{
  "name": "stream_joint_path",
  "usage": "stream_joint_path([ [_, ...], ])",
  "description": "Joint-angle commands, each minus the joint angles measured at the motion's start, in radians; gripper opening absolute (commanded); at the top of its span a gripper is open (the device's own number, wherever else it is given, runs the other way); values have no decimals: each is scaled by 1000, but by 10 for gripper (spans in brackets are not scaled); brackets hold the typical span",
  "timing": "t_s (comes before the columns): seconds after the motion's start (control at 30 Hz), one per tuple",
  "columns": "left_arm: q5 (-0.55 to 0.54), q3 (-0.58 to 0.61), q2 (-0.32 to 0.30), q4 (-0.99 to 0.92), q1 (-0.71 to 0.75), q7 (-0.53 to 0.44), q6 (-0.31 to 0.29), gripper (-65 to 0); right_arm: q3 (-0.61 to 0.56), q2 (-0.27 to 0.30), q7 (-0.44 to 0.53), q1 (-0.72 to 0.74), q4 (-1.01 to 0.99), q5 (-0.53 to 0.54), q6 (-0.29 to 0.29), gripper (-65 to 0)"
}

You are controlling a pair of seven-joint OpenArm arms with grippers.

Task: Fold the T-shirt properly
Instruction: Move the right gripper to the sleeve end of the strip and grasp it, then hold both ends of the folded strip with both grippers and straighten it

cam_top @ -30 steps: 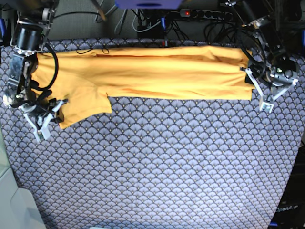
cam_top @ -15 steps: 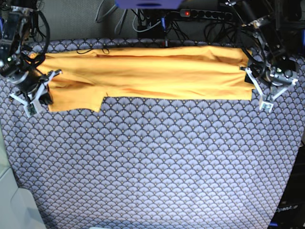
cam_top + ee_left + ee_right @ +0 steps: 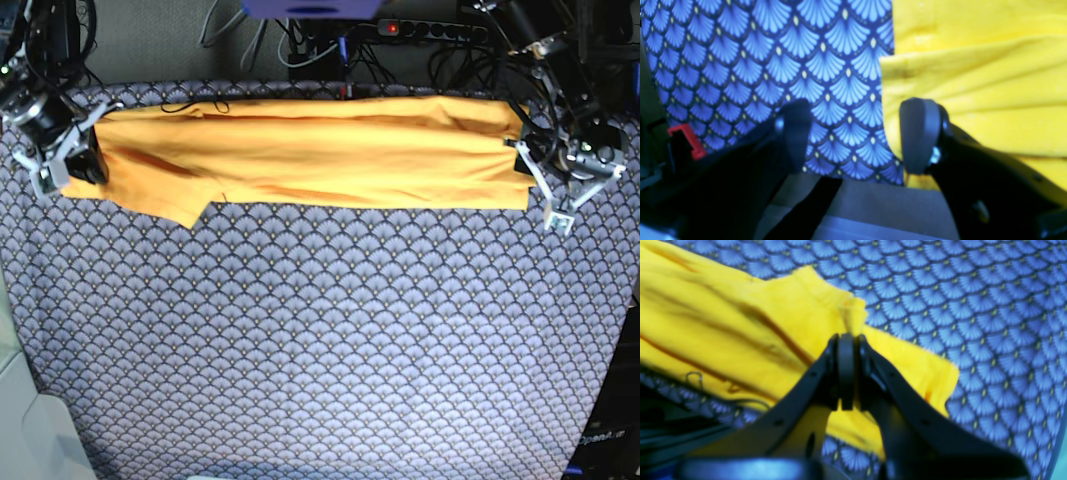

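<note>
The T-shirt [image 3: 300,150] lies as a long folded band across the far edge of the worktop [image 3: 320,350], with the right hand [image 3: 846,340] clamped tight on a bunched bit of sleeve fabric at 1 end and the left hand [image 3: 853,133] spread wide beside the other end, 1 finger over the hem and gripping nothing. The likely trouble is that the right hand's pinch holds only a small tuft, so a pull could slip it free or drag the whole band askew, since the far end is unheld.

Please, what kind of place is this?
Probably a robotics lab bench: a table under a blue-grey scale-patterned cloth, a power strip with tangled cables behind, and the T-shirt between two arms.
</note>
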Motion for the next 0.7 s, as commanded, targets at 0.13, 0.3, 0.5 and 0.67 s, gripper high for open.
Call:
stream_joint_path([
  [0.13, 2, -1, -14, -57, -8, -12, -1, -238, 23, 13, 75, -67, 7, 9, 0, -650],
  [0.3, -1, -1, -15, -149, -14, -25, -1, -238, 17, 13, 77, -75, -52, 9, 0, -650],
  [0.5, 2, -1, -9, -160, -8, -57, -1, -238, 15, 13, 77, -67, -125, 9, 0, -650],
  [0.67, 2, -1, -11, -160, -8, -51, -1, -238, 14, 17, 78, -28, -194, 6, 0, -650],
])
